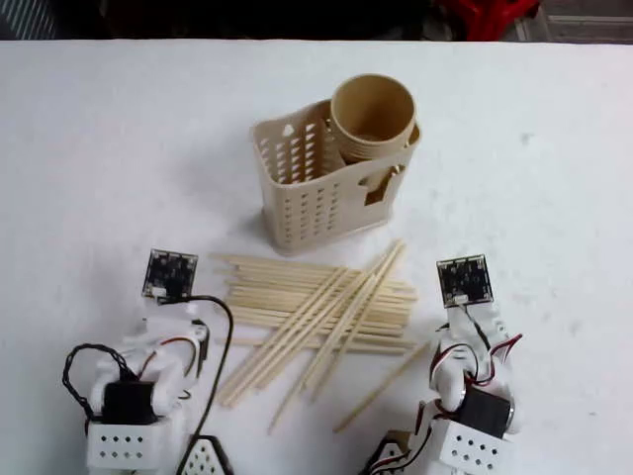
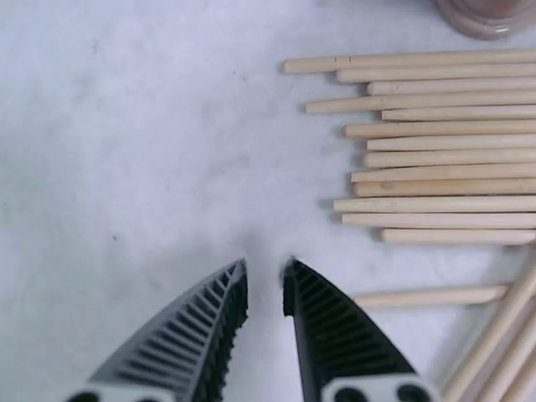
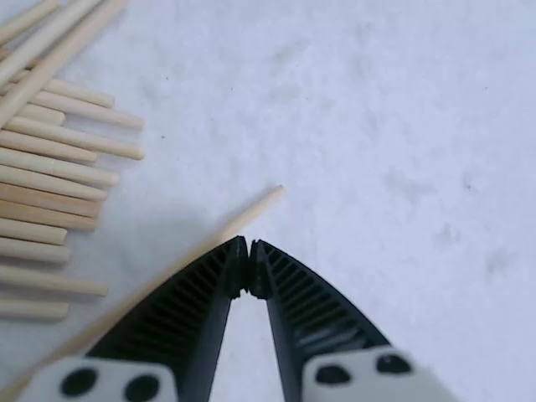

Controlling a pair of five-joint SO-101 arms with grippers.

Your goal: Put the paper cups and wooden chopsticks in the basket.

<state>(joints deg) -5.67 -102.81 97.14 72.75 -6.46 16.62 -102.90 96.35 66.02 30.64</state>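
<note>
White worktop [image 1: 109, 148] carries the basket [image 1: 307, 198] at its middle, cups [image 1: 373, 114] already inside; chopsticks [image 1: 316, 307] lie heaped toward the near edge. We see the left gripper [image 2: 265, 266] slightly parted, the right gripper [image 3: 249, 251] closed, both empty. Crossed chopsticks could scatter or roll when one is pinched

The left arm [image 1: 138, 381] sits folded back left of the chopsticks [image 1: 316, 307], and the left gripper [image 2: 265, 266] points down with its jaws a narrow gap apart. The right arm [image 1: 470, 386] sits folded right of them, the right gripper [image 3: 249, 255] closed, tips touching.
</note>
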